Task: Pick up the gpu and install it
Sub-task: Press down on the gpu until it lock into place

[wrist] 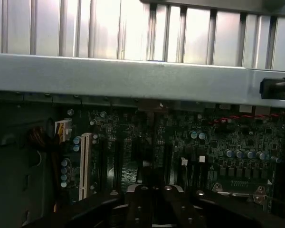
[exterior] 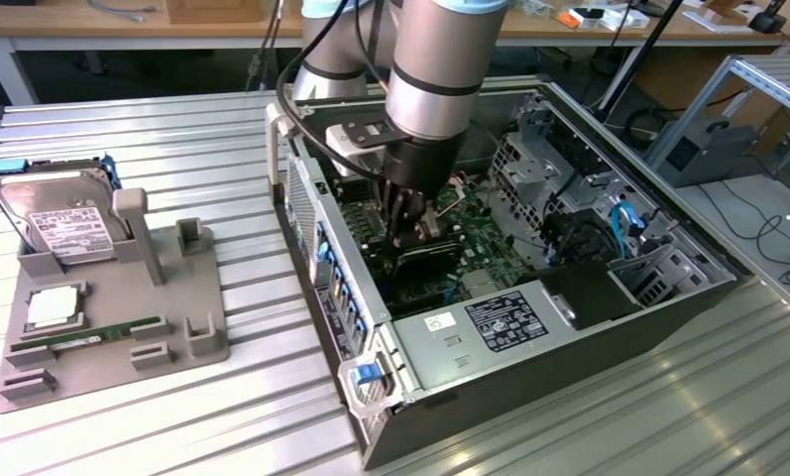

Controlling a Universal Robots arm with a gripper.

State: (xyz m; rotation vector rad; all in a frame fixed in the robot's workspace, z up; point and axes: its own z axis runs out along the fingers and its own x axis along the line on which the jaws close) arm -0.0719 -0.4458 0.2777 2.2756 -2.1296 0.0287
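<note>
My gripper reaches down into the open computer case and is shut and empty beside the gpu, a dark card with a black block on its face. The card stands upright on the green motherboard, close to the case's rear wall. In the wrist view the gripper is a dark mass, and beyond it lie the motherboard and its expansion slots, among them a white slot. The card's lower edge and where it meets the slots are hidden.
A grey fixture at the exterior view's left holds a silver hard drive, a long green memory stick and a small square chip. Inside the case are a power supply, drive cages and cables.
</note>
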